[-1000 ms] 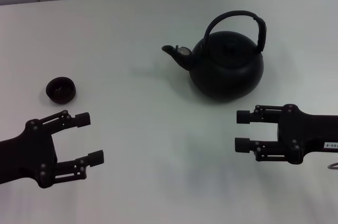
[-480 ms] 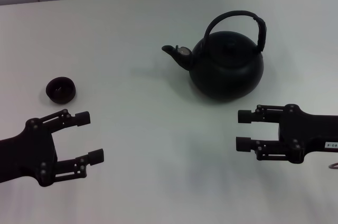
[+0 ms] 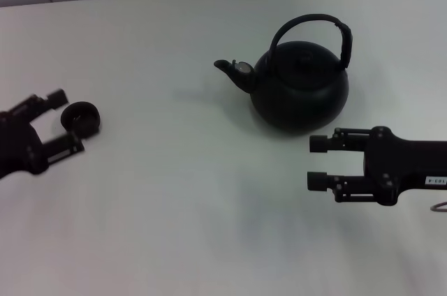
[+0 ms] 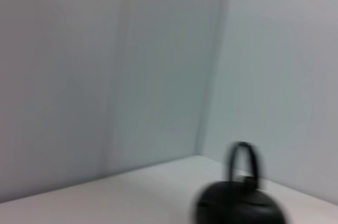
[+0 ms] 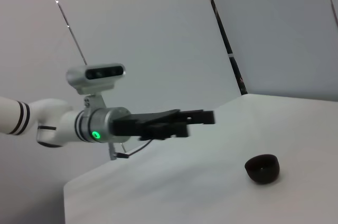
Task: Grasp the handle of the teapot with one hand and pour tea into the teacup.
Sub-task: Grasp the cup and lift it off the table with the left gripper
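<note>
Black on white: the teapot [image 3: 299,86] sits toward the far right of the tabletop [image 3: 174,191], spout [image 3: 229,69] aimed at the left edge, its handle [image 3: 312,31] arched upright over the lid. The teacup [image 3: 82,116] rests well apart, near the left edge.

The left end effector [image 3: 61,120] hangs open with its fingers short of the teacup and well above it. A small drift on the way down could knock or tip the light cup, leaving nothing steady to pour into.

The right end effector [image 3: 316,163] hovers open just in front of the teapot, well above the table. It would likely have to rise to reach the thin handle; an off-centre pinch could let the pot swing and spill.

A small white label [image 3: 436,181] on the right arm bears writing too small to read.
</note>
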Motion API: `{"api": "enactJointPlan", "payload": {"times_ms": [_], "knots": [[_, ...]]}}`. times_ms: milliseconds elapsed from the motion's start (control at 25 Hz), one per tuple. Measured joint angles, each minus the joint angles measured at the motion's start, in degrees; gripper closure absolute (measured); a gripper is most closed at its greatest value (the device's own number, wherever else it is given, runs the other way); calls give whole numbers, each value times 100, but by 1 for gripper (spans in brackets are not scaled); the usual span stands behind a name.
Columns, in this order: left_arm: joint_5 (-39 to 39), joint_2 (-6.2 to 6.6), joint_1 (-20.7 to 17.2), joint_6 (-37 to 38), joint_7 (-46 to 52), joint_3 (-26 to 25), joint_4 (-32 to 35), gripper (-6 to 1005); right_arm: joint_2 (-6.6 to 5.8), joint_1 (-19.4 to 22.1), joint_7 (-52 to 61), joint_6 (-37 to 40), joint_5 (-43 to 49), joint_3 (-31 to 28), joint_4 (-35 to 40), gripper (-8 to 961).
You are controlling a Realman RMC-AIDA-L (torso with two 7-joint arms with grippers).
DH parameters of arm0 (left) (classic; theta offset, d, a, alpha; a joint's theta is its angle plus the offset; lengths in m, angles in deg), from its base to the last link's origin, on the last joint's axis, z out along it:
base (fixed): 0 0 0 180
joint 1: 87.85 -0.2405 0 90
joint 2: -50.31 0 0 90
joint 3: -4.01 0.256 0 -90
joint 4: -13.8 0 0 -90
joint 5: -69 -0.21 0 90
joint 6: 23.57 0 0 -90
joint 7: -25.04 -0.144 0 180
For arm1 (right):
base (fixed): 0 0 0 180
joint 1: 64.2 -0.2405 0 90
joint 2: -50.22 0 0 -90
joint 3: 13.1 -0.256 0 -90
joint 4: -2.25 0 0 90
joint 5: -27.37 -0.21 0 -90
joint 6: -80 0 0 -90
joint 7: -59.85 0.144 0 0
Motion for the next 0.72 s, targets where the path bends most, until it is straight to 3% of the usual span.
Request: {"api": "enactJointPlan", "payload": {"times_ms": [360,720], "knots": [[312,-15,260,-1507,-810,39,-879,159,-31,-59,-2,8,-34,-9,199,257],[297,-13,357,-2117,-817,65,-985,158,-55,-73,-6,10,-34,-17,275,255]]}}
